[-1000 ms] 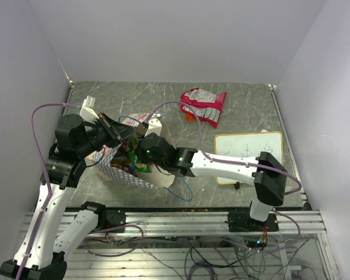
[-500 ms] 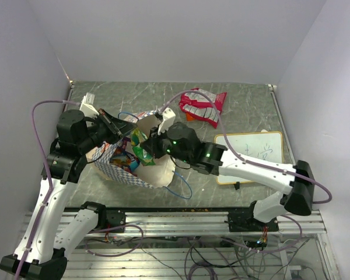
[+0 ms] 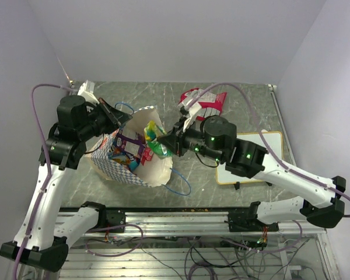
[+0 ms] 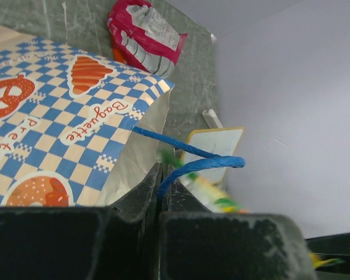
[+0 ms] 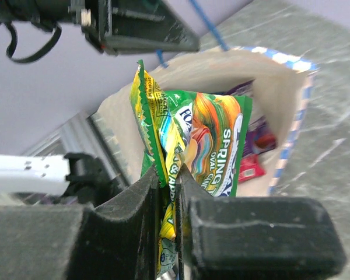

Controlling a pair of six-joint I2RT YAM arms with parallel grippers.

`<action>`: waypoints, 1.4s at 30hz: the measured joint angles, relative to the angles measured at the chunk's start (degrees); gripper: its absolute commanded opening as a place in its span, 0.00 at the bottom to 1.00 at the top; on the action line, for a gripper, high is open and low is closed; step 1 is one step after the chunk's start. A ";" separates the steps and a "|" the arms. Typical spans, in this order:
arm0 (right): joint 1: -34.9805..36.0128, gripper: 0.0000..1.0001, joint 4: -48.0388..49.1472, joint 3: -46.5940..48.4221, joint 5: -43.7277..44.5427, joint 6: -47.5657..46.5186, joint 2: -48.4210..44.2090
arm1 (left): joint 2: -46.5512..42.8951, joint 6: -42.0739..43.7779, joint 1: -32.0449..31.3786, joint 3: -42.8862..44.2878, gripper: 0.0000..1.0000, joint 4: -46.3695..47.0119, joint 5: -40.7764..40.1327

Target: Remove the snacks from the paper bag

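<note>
The paper bag (image 3: 119, 163) lies tilted on the table at the left, its mouth facing right. It also shows in the left wrist view (image 4: 64, 134) and the right wrist view (image 5: 221, 70). My left gripper (image 3: 118, 116) is shut on its blue string handle (image 4: 189, 166) and holds the mouth up. My right gripper (image 3: 170, 142) is shut on a green-yellow snack packet (image 3: 154, 140), also seen in the right wrist view (image 5: 192, 140), just outside the mouth. Purple and red packets (image 5: 254, 149) remain inside. A red-and-white packet (image 3: 203, 106) lies at the back of the table.
A white framed writing board (image 3: 252, 153) lies on the table at the right, under my right arm. The other blue string handle (image 3: 178, 185) trails on the table near the front edge. The table's grey walls close in at left and right.
My right gripper has drawn back to the right and up out of the bag with the green-yellow packet. My left gripper has held the bag's handle, keeping the mouth open.
</note>
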 measured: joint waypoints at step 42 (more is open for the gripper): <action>-33.75 0.00 -16.11 42.21 40.94 -24.59 54.03 | 4.79 12.50 0.00 8.26 0.07 -6.58 3.69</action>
